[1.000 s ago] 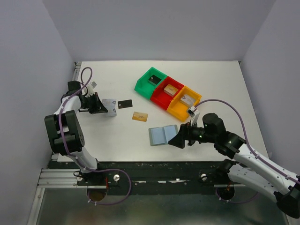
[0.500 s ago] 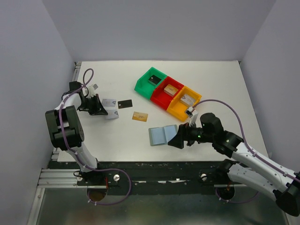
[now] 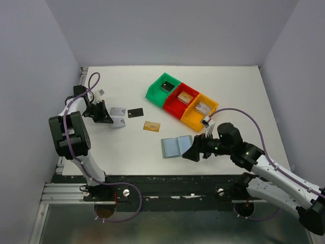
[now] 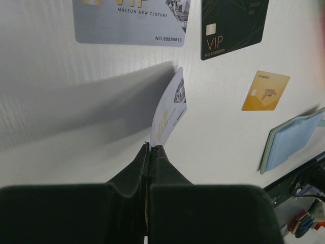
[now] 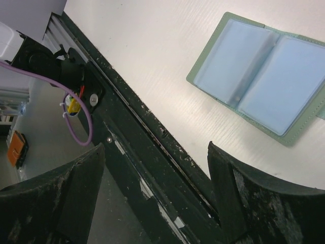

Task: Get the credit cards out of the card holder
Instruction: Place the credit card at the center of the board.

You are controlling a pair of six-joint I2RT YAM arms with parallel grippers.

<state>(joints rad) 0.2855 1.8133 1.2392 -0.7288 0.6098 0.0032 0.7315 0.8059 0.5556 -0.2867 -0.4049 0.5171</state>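
On my left wrist feed the left gripper point(image 4: 152, 147) is clenched on the lower corner of a white card point(image 4: 170, 109), which stands up on edge and leans toward the right of the frame above the table point(image 4: 76, 101). Along the top edge of that view a silver-grey card point(image 4: 132, 20) lies flat, with the black card point(image 4: 231, 25) just to its right and the tan-gold card point(image 4: 265, 90) lower down at the right. They lie apart from one another. From the overhead camera I find this gripper at the left of the table, with the white card at its tip just below the silver-grey one. The card holder point(image 3: 176, 146) lies open and flat in the lower middle of that view, near the table's front edge and well apart from the cards. The right gripper point(image 3: 192, 151) sits just beside the holder's right edge. Its jaws are spread wide with nothing between them, and I see both fingers point(image 5: 51, 203) framing the table's edge on the right wrist feed. In the upper middle a green bin point(image 3: 163, 87), a red bin point(image 3: 181, 100) and an orange bin point(image 3: 199, 111) stand in a diagonal row.
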